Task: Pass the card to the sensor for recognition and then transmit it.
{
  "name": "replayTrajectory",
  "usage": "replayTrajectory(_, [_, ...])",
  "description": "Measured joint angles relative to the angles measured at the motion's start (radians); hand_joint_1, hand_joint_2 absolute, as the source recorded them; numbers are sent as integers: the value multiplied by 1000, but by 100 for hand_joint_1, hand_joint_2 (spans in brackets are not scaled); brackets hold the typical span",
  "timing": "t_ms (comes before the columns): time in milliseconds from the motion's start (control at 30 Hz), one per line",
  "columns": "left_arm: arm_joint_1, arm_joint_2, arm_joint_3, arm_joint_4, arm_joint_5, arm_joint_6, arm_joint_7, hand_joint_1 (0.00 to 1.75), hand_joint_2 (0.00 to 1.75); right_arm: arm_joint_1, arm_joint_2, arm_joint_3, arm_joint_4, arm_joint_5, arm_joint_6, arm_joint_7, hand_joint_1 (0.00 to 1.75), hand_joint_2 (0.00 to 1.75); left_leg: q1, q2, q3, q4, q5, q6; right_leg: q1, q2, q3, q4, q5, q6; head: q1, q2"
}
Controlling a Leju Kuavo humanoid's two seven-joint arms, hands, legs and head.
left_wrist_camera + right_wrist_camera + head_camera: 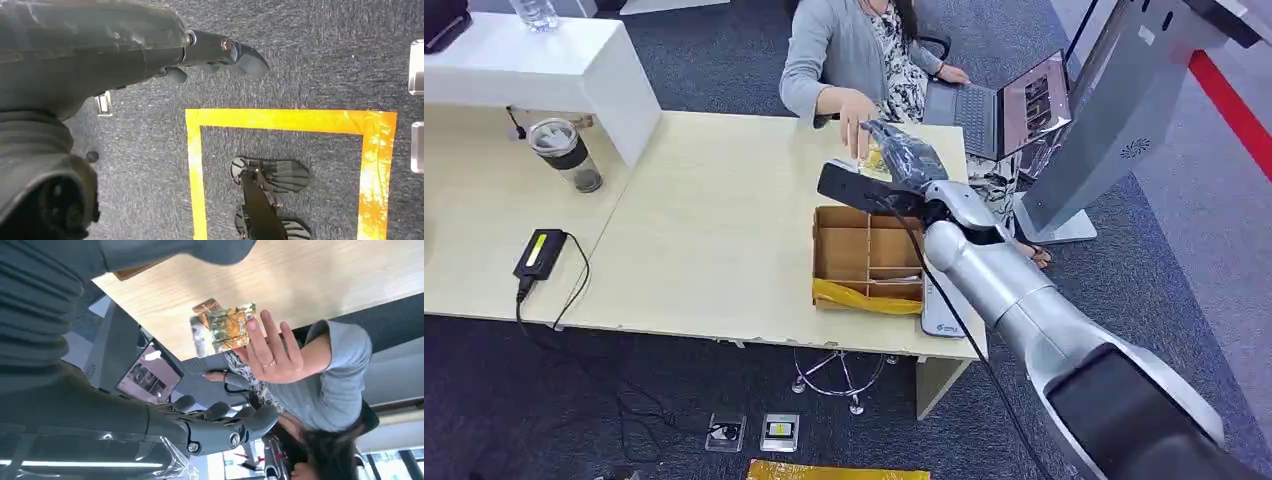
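Over the tabletop (704,230) far edge, card (222,326) sits w/ person's hand (272,352) touching it. Right hand (220,422) fingers apart, apparently empty. Left hand (220,52) hangs, holds nothing. Handover looks nearly done; sensor step can't tell.

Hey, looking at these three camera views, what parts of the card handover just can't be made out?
- Card print: too small and glary in the right wrist view.
- Who grips the card: the person's hand touches it; the right hand hides it in the head view, so the grip is unclear there, but the right wrist view shows the robot isn't holding it.
- Left hand: its own cover hides most fingers in the left wrist view.
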Motion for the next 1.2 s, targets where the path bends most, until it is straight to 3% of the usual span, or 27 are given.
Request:
replayTrajectory(233, [1, -3, 0, 0, 19, 10, 0, 0, 0, 0, -4, 0, -2, 12, -27, 3, 0, 0, 0, 0, 1, 0, 0, 0, 0, 1, 0, 0, 0, 0, 0, 0])
replayTrajectory(400, [6, -9, 0, 0, 35, 20, 2, 0, 0, 37, -61, -17, -72, 2, 7, 63, 0, 0, 0, 0, 1, 0, 0, 0, 0, 0, 0, -1, 0, 0, 0, 0])
replayTrajectory(667, [13, -10, 0, 0, 48, 38, 3, 0, 0, 216, -248, -105, -424, -177, 129, 271, 0, 0, 0, 0, 1, 1, -1, 0, 0, 0, 0, -2, 0, 0, 0, 0])
replayTrajectory(967, [13, -11, 0, 0, 53, 50, 3, 0, 0, 411, -430, -225, -865, -270, 147, 432, 0, 0, 0, 1, 2, 0, -2, -1, 0, 1, 0, -2, 0, 0, -1, 0])
replayTrajectory(1000, [13, -11, 0, 0, 53, 50, 3, 0, 0, 438, -441, -234, -902, -270, 149, 446, 0, 175, 0, 1, 2, 0, -2, -1, 0, 1, 1, -2, 0, 0, 0, 0])
replayTrajectory(1200, [12, -19, 1, 0, 63, 48, 4, 0, 0, 580, -481, -284, -1132, -204, 181, 493, 0, 175, 0, 2, 2, 0, -2, -1, 0, 1, 0, -2, 0, 0, 0, 0])
